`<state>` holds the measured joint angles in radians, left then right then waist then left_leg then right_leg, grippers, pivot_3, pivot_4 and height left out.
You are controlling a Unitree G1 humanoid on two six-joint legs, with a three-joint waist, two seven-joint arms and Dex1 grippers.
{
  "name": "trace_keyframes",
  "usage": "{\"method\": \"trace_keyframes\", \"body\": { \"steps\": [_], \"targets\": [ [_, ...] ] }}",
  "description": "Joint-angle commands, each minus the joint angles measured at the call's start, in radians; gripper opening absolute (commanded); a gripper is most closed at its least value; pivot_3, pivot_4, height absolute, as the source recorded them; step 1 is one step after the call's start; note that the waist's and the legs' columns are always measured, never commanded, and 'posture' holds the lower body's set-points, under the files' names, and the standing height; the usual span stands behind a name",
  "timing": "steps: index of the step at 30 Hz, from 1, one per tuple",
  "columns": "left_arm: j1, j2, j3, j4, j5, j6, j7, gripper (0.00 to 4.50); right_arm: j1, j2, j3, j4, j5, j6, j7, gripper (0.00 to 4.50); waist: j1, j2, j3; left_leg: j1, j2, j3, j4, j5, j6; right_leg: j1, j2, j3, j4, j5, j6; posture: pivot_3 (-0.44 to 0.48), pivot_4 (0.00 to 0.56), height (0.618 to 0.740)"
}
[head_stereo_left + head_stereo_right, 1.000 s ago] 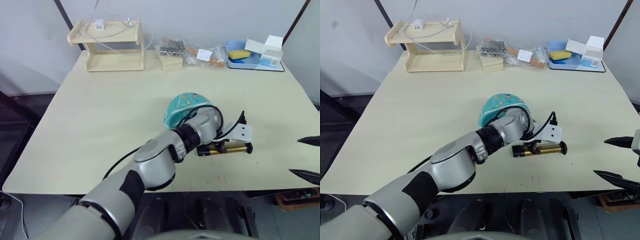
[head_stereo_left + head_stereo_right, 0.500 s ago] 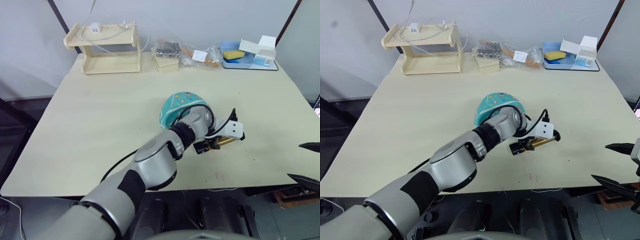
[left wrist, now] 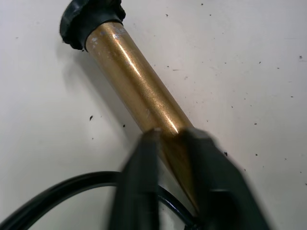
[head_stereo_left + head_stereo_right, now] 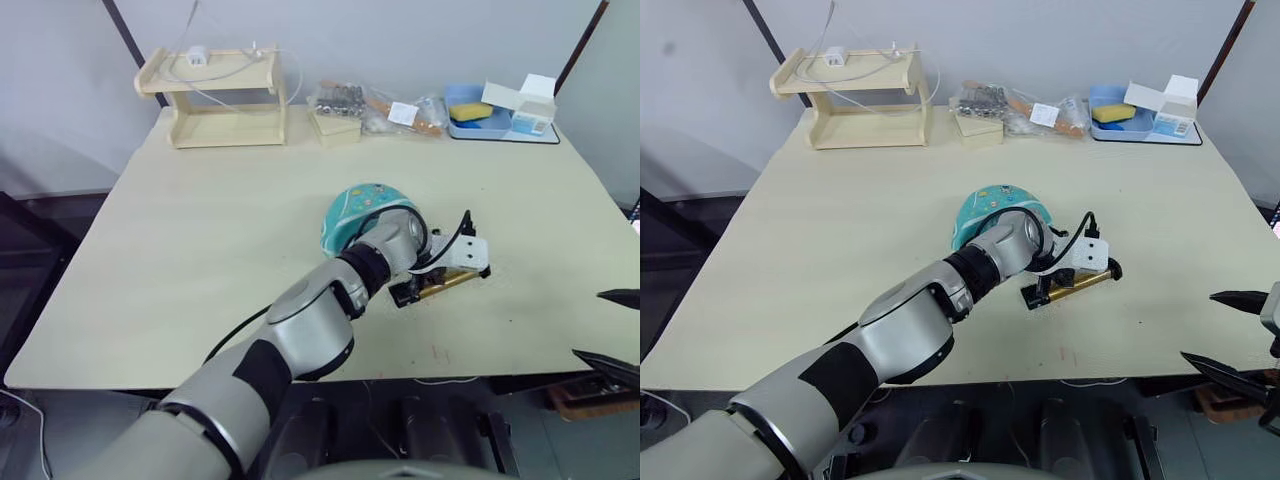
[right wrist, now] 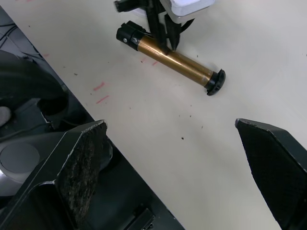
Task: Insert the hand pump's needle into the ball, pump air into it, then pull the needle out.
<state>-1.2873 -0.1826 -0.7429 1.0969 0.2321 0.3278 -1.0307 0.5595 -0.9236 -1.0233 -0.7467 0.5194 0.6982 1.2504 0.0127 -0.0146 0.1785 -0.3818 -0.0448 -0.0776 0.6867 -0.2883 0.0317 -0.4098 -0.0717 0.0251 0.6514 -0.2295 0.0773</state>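
Brass-gold, the hand pump [image 4: 1070, 285] is now under the closing left gripper [image 3: 169, 139] and swung askew on the table [image 4: 840, 220], right of the ball [image 4: 985, 212]. The right gripper [image 5: 182, 167] is held agape, idle, near right; needle insertion is not begun.

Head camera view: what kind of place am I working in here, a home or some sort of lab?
Most likely a lab or test bench rather than a home. A plain cream table stands against a bare wall, with a small wooden shelf carrying a white cable, bagged parts and a blue tray of supplies along its far edge.
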Motion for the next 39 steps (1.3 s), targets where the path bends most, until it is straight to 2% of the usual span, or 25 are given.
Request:
{"method": "trace_keyframes", "body": {
  "steps": [1, 5, 7, 10, 18, 23, 30, 39],
  "targets": [
    [0.067, -0.221, 0.010, -0.008, -0.013, 0.067, -0.055, 0.05, -0.005, -0.007, -0.011, -0.001, 0.016, -0.005, -0.010, 4.50, 0.001, 0.000, 0.000, 0.000, 0.000, 0.000, 0.000, 0.000, 0.000, 0.000, 0.000, 0.000, 0.000, 0.000, 0.000, 0.000, 0.150, 0.740],
    [0.090, -0.175, 0.017, -0.086, -0.037, 0.075, -0.101, 0.05, -0.007, -0.008, -0.010, 0.001, 0.027, 0.000, -0.016, 4.50, 0.000, 0.000, 0.000, -0.002, 0.000, 0.000, 0.000, 0.000, 0.000, -0.002, 0.000, 0.000, 0.000, 0.001, -0.002, 0.000, 0.150, 0.740],
    [0.104, -0.154, 0.030, -0.137, -0.051, 0.019, -0.089, 0.05, -0.006, -0.009, -0.007, -0.001, 0.029, 0.001, -0.021, 4.50, 0.001, 0.001, 0.000, -0.002, 0.000, 0.000, 0.000, 0.000, 0.000, -0.003, 0.000, 0.000, 0.000, 0.002, -0.004, 0.000, 0.150, 0.740],
    [0.098, -0.139, 0.066, -0.192, -0.082, 0.065, -0.087, 0.70, -0.006, -0.010, -0.009, -0.008, 0.036, 0.007, -0.026, 4.50, 0.004, 0.001, 0.000, -0.004, 0.000, 0.000, 0.000, -0.001, 0.001, -0.004, -0.001, 0.000, -0.001, 0.002, -0.004, 0.000, 0.150, 0.740],
    [0.098, -0.053, 0.109, -0.459, -0.174, 0.318, -0.138, 4.24, 0.003, -0.005, -0.026, -0.031, 0.059, 0.030, -0.044, 4.50, 0.003, 0.003, -0.001, -0.006, -0.001, 0.000, 0.000, -0.002, 0.003, -0.004, -0.002, -0.001, -0.004, 0.002, -0.003, 0.000, 0.150, 0.740],
    [0.117, -0.039, 0.087, -0.501, -0.157, 0.382, -0.070, 4.24, 0.006, -0.004, -0.030, -0.041, 0.068, 0.040, -0.052, 4.50, 0.003, 0.003, -0.001, -0.006, -0.001, 0.000, 0.000, -0.002, 0.004, -0.004, -0.002, -0.001, -0.004, 0.002, -0.003, 0.000, 0.150, 0.740],
    [0.097, -0.122, 0.061, -0.276, -0.095, 0.293, 0.112, 4.24, 0.002, -0.008, -0.016, -0.047, 0.080, 0.050, -0.071, 4.50, 0.003, 0.002, 0.000, -0.006, -0.002, 0.000, 0.000, -0.002, 0.004, -0.004, -0.002, 0.000, -0.004, 0.002, -0.002, 0.000, 0.150, 0.740],
    [0.085, -0.182, 0.046, -0.110, -0.069, 0.193, 0.154, 4.24, 0.013, -0.004, -0.027, -0.062, 0.098, 0.062, -0.082, 4.50, -0.003, 0.001, 0.000, -0.003, -0.002, 0.001, 0.000, -0.002, 0.004, -0.003, -0.002, 0.002, -0.004, 0.002, -0.002, 0.000, 0.150, 0.740]
  ]
}}
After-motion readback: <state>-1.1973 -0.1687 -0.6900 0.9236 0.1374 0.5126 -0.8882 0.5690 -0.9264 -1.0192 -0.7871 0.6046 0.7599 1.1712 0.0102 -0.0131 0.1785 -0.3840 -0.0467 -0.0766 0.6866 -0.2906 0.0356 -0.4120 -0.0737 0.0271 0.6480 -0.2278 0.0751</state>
